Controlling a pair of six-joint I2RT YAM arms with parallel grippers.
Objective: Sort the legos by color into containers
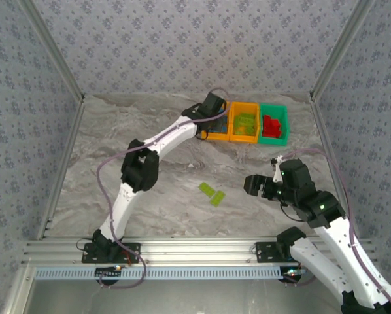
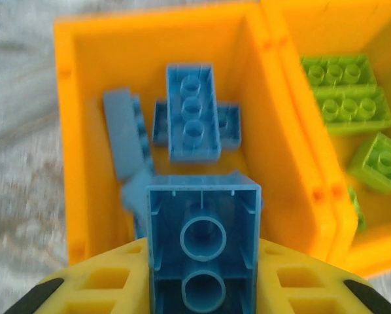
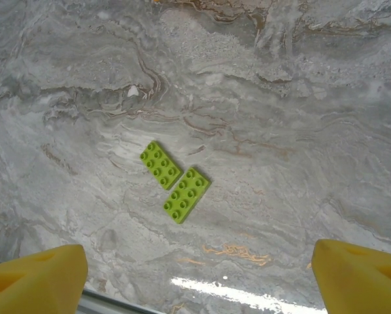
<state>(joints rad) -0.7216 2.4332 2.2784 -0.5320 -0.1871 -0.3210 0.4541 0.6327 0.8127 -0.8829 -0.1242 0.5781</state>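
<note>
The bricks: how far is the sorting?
Done: blue bricks in the left orange bin, green ones in the middle orange bin, red ones in the green bin. In hand: the left gripper holds a blue brick over its bin. Left: two green bricks on the table; the right gripper is open.

Shows a grey marbled tabletop (image 1: pixel 182 171) veined with brown, closed in at left, right and far side by walls (image 1: pixel 195 39) papered in a small blue-grey floral pattern, with silver metal posts (image 1: pixel 53 49) at the far corners and a ribbed aluminium rail (image 1: pixel 195 250) along the near edge.
</note>
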